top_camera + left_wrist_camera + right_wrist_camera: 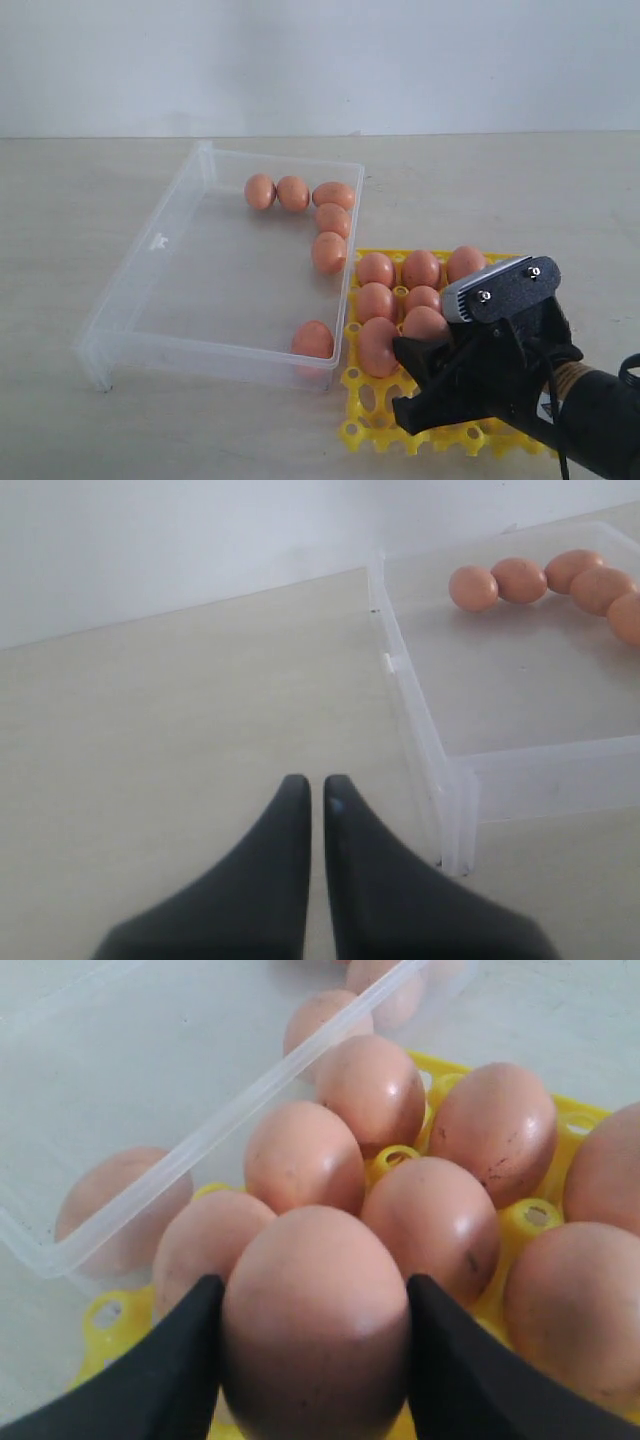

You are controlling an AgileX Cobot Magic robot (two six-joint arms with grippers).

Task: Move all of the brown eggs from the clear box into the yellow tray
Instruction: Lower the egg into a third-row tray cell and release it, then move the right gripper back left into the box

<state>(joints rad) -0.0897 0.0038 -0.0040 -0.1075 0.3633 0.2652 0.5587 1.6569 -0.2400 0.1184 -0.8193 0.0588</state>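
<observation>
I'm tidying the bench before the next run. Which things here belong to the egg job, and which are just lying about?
Belongs to the job:
clear box; six brown eggs in it; yellow tray and the eggs seated in it; right gripper gripping a brown egg.

Not in use:
left gripper, shut over the table. No stray items visible.

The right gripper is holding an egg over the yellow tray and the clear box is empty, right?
No, the clear box is not empty: the exterior view shows six brown eggs in it. The right gripper does hold an egg over the yellow tray.
</observation>
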